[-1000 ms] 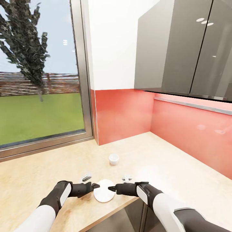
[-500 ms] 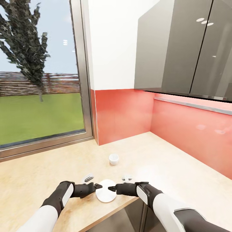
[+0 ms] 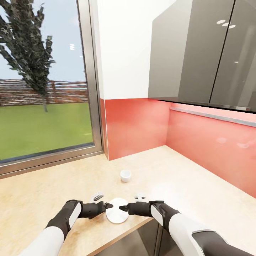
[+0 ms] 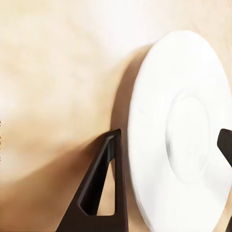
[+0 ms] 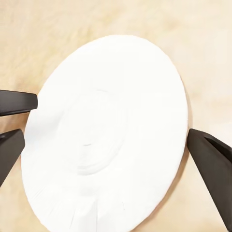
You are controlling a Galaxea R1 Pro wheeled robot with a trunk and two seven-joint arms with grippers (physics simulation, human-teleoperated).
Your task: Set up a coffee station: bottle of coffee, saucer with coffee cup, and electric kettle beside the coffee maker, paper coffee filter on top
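The small flat round white saucer lies near the light tan worktop edge. The left pincer and right pincer straddle it, wide open, holding nothing. Squeeze gently, lift level. Farther back stands the tiny white cup.

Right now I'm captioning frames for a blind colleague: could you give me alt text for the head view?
Both grippers, left and right, point inward at a white saucer near the front edge of the tan countertop. A small white coffee cup stands apart behind it, before a red backsplash and window.
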